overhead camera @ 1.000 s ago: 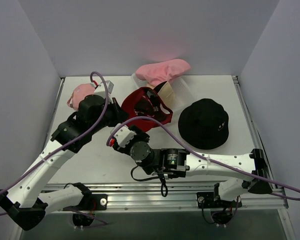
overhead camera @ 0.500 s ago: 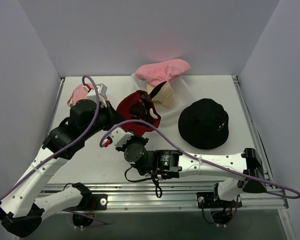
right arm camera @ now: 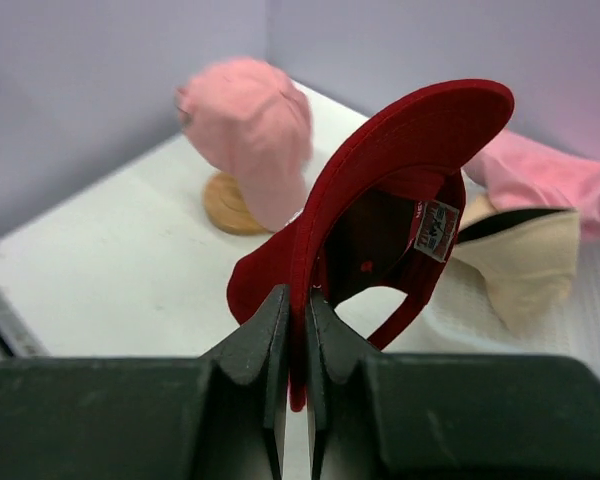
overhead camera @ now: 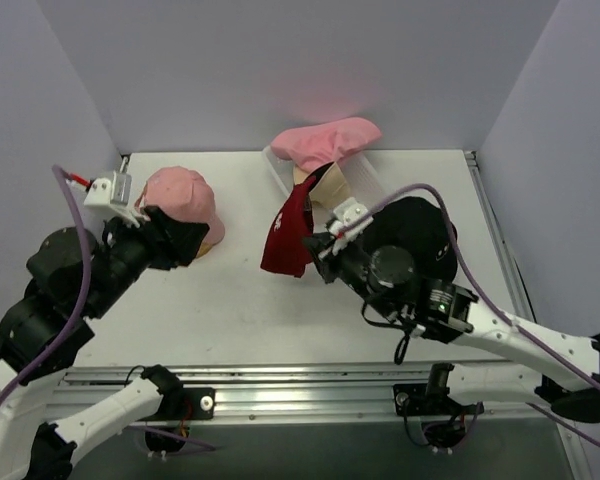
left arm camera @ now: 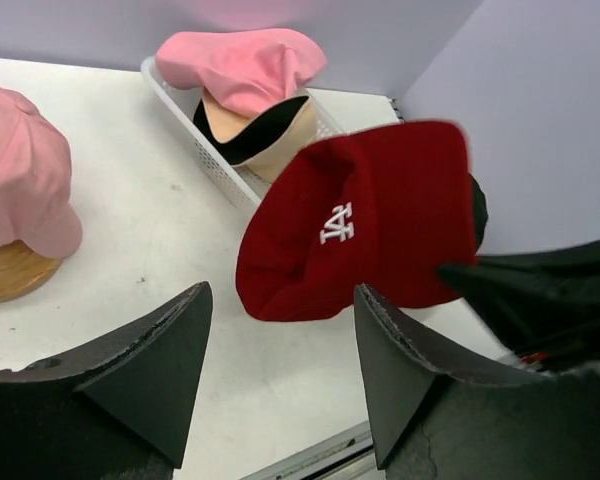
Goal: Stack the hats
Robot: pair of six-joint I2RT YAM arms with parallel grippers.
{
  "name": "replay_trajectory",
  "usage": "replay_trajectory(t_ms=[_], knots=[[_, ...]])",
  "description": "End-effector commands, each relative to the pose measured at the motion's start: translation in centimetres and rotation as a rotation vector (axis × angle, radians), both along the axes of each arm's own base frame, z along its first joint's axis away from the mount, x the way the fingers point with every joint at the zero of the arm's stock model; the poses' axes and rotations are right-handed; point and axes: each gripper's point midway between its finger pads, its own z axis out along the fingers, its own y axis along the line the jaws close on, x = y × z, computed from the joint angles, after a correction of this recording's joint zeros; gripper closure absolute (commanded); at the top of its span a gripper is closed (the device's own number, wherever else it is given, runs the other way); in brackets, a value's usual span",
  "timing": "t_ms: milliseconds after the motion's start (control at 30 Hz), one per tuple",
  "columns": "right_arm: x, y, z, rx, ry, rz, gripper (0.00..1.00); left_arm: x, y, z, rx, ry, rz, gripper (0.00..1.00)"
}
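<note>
Brim of the red cap [right arm camera: 405, 125] is pinched in the right gripper [right arm camera: 297, 303], the cap held off the table [overhead camera: 230, 290] near the basket [left arm camera: 216, 160]; the left gripper [left arm camera: 280, 295] hangs spread by the pink cap [overhead camera: 180, 195].

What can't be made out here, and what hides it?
Top view: right arm hides part of the black bucket hat.
Left wrist: red cap hides most of it; pink cap covers the crown of the brown cap; pink bucket hat covers the crown of the tan bucket hat.
Right wrist: tag inside red cap, print too small.
</note>
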Motion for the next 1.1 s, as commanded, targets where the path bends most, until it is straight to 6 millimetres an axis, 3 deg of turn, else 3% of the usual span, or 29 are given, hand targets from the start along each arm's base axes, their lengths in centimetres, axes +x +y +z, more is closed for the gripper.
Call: replay_trajectory(t_ms=[0,33,67,133,167,233,367,467,567,733,1067], knots=[[-4.5,0.7,4.1,0.166,-0.043,0.258,1.00,-1.0,-1.8,-3.8,0.042,0.072,-0.121,0.32],[-5.4,0.6,4.6,0.186,-0.054,0.301,1.00,-0.8,-2.9,-5.9,0.042,0.095,-0.166,0.33],[-6.0,0.4,4.2,0.187,-0.055,0.338,1.00,-2.1,-4.2,-6.3,0.012,0.095,-0.265,0.33],[-8.9,-0.3,5.7,0.211,-0.103,0.481,1.00,-2.8,-5.5,-7.1,-0.034,0.096,-0.338,0.33],[-9.5,-0.7,5.8,0.215,-0.109,0.511,1.00,-3.9,-6.2,-8.3,-0.046,0.116,-0.405,0.33],[-11.1,-1.9,6.6,0.243,-0.119,0.566,1.00,-4.7,-6.7,-8.2,-0.072,0.097,-0.454,0.33],[-13.2,-3.4,7.4,0.283,-0.149,0.641,1.00,-6.4,-5.2,-8.0,-0.102,0.058,-0.442,0.33],[-13.6,-3.9,7.7,0.321,-0.131,0.648,1.00,-7.6,-4.7,-8.3,-0.121,0.046,-0.460,0.33],[-13.5,-3.1,7.5,0.324,-0.109,0.654,1.00,-8.3,-4.7,-9.2,-0.125,0.054,-0.484,0.32],[-13.2,-2.2,7.9,0.347,-0.090,0.655,1.00,-8.0,-4.5,-11.5,-0.078,0.083,-0.471,0.32],[-12.6,-2.0,8.2,0.366,-0.079,0.625,1.00,-7.5,-4.1,-12.3,-0.064,0.084,-0.435,0.32]])
